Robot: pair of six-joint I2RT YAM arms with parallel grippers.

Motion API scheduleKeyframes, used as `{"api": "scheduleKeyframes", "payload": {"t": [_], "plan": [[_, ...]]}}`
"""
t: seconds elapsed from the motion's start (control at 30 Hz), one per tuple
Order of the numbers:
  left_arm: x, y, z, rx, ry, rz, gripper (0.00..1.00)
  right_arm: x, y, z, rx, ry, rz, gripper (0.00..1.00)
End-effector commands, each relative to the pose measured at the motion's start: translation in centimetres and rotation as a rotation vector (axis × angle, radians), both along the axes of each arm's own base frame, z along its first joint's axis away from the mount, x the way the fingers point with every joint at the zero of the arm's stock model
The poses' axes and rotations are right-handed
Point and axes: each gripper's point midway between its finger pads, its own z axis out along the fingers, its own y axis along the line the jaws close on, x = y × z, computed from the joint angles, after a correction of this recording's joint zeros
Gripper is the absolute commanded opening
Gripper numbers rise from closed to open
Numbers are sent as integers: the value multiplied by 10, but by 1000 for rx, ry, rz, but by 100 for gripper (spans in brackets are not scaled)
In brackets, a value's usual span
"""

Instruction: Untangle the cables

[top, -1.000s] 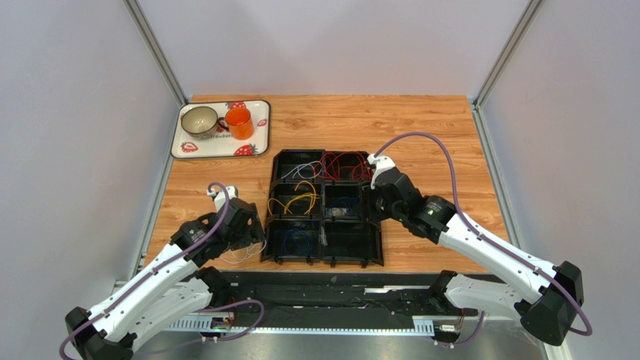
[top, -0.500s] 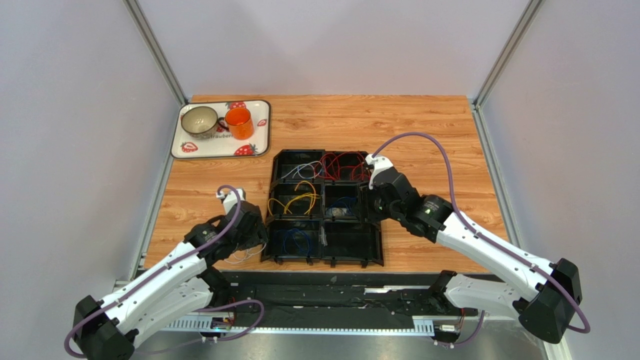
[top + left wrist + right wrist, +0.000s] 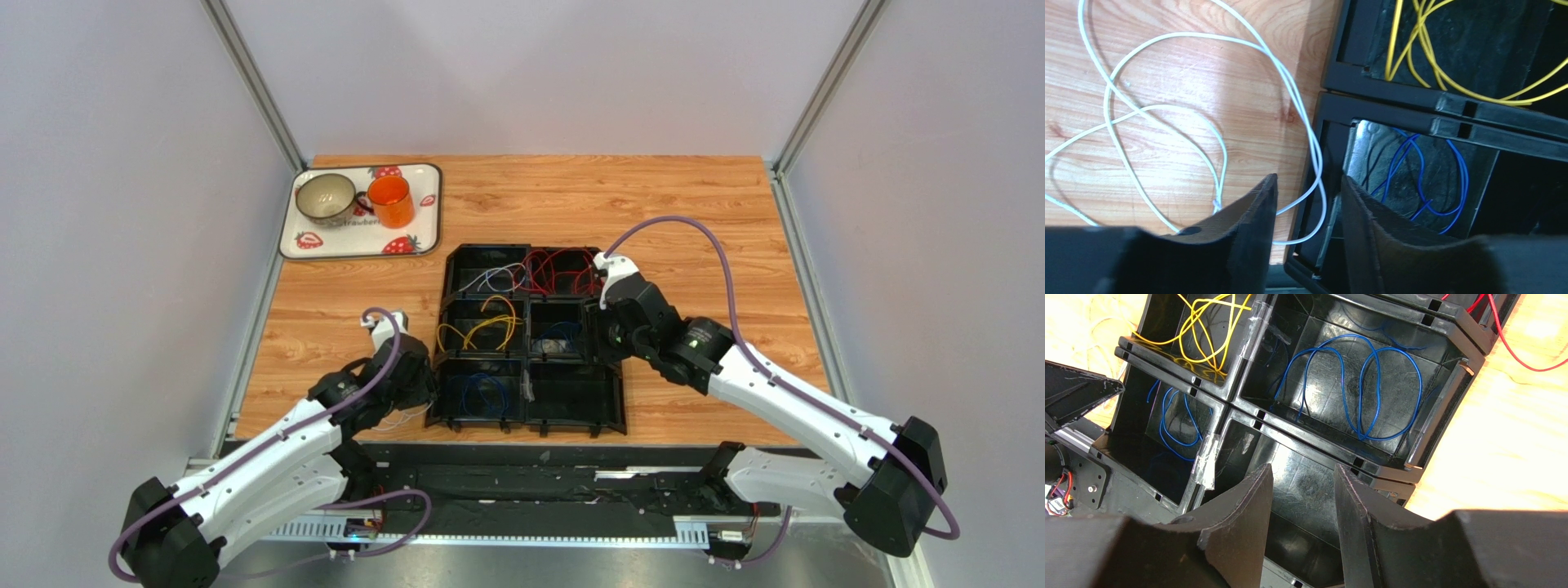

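Note:
The cables are thin looped wires. A white cable (image 3: 1318, 177) sprawls on the wood left of the black six-compartment bin (image 3: 528, 425). Yellow cables (image 3: 481, 328) fill the middle-left compartment, blue cables (image 3: 481, 392) the near-left one. More blue cables (image 3: 1352, 386) lie in the middle-right compartment, and red cables (image 3: 562, 267) at the far right. My left gripper (image 3: 1308, 180) hangs low at the bin's near-left corner, open, with a white loop crossing the gap and touching neither pad. My right gripper (image 3: 1303, 468) stands open and empty over the near-right compartment.
A strawberry-printed tray (image 3: 423, 208) at the back left carries a grey mug (image 3: 325, 196) and an orange mug (image 3: 391, 201). Grey walls with metal posts close in both sides of the wooden table (image 3: 711, 221).
The left arm has slid right toward the bin's near-left corner, and its jaws have narrowed around the white loop. The right arm has shifted slightly left.

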Motion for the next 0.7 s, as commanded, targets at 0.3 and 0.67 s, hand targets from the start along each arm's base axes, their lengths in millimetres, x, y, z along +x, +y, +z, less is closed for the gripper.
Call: {"api": "scheduleKeyframes", "payload": {"t": [0.3, 0.67], "plan": [[3, -1, -1, -8, -22, 5, 33, 5, 8, 4, 21, -18, 3, 45], [3, 0, 0, -13, -26, 11, 0, 5, 6, 4, 9, -16, 3, 45]]}}
